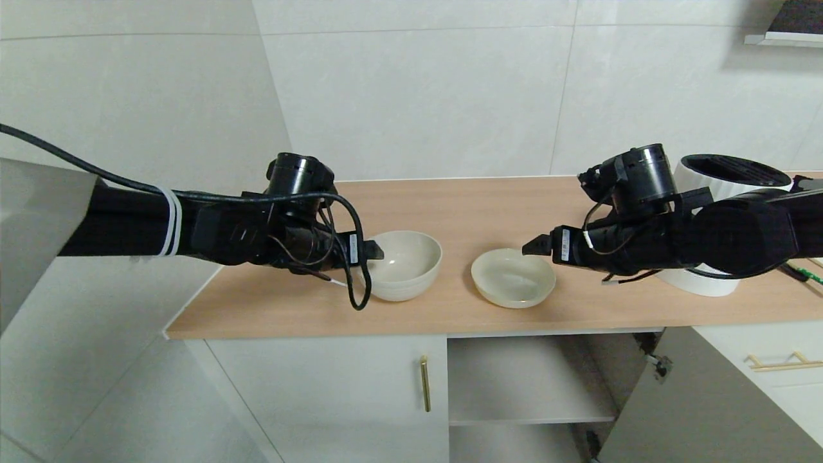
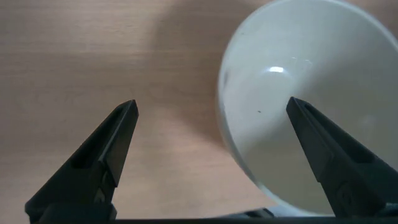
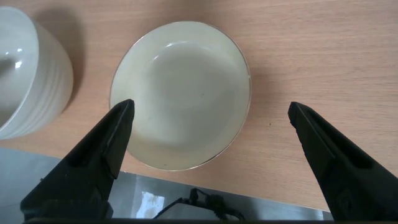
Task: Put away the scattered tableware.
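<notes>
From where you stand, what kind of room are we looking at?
Probably a kitchen: a wooden countertop against a tiled wall, white cabinets below it, and a deep bowl and a shallow bowl sitting on top.

The black, pointed left tool (image 2: 211, 102) and right tool (image 3: 211, 104) trail looped cables (image 1: 357, 273).

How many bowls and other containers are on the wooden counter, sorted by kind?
deep bowl: 1
shallow bowl: 1
white tub with a dark slatted top: 1
Total: 3
</notes>
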You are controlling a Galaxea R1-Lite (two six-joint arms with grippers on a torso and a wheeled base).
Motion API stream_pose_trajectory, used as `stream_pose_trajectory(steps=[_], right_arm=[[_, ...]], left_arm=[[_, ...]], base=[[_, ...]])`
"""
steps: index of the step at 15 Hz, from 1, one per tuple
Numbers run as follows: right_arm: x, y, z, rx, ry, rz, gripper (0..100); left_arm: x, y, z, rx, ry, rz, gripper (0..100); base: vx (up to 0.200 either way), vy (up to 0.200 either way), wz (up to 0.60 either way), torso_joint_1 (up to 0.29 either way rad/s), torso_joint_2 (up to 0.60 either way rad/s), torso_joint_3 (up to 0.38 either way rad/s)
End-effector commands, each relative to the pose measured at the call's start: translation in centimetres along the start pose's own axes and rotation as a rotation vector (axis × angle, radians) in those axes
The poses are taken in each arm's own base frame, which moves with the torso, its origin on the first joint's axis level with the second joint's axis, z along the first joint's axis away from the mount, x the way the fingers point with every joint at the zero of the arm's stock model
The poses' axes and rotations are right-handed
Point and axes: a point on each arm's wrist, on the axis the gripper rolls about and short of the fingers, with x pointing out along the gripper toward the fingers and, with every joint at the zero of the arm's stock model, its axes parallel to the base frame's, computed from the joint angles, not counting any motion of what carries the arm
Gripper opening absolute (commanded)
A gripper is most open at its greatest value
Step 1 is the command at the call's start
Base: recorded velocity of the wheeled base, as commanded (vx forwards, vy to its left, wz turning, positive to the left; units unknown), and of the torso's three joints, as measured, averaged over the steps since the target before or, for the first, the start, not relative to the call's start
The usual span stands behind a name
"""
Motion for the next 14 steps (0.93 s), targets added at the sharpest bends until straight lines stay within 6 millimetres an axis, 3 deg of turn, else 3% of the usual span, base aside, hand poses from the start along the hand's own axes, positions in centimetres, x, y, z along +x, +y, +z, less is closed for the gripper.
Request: stream_pose_trajectory(steps=[1, 2, 3, 9, 11, 14], right_arm=[[-0.2, 0.0, 0.1, 0.001, -0.005, 0.003, 100], [-0.3, 0.0, 0.1, 0.001, -0.005, 0.003, 100], [-0.3, 0.0, 0.1, 0.001, -0.006, 0.001, 100], [-0.1, 0.0, 0.0, 0.001, -0.002, -0.001, 100], [0.3, -0.1, -0.1, 0.000, 0.002, -0.017, 100], [2.5, -0.5, -0.9, -0.008, 0.010, -0.129, 100]], left_arm=[[1.2, -0.1, -0.2, 0.000, 0.015, 0.003, 100], [1.6, -0.1, -0.3, 0.002, 0.020, 0.004, 100], [1.7, -0.1, -0.3, 0.000, 0.021, 0.004, 0], [1.8, -0.2, 0.0, -0.012, -0.012, -0.006, 0], [-0.3, -0.4, 1.0, -0.065, -0.060, -0.024, 0], [-4.7, -0.3, 1.8, -0.081, -0.123, -0.050, 0]], base=[[0.000, 0.000, 0.00, 0.000, 0.00, 0.000], [0.000, 0.000, 0.00, 0.000, 0.00, 0.000], [0.000, 0.000, 0.00, 0.000, 0.00, 0.000], [0.000, 0.000, 0.00, 0.000, 0.00, 0.000], [0.000, 0.000, 0.00, 0.000, 0.00, 0.000], [0.000, 0.000, 0.00, 0.000, 0.00, 0.000]])
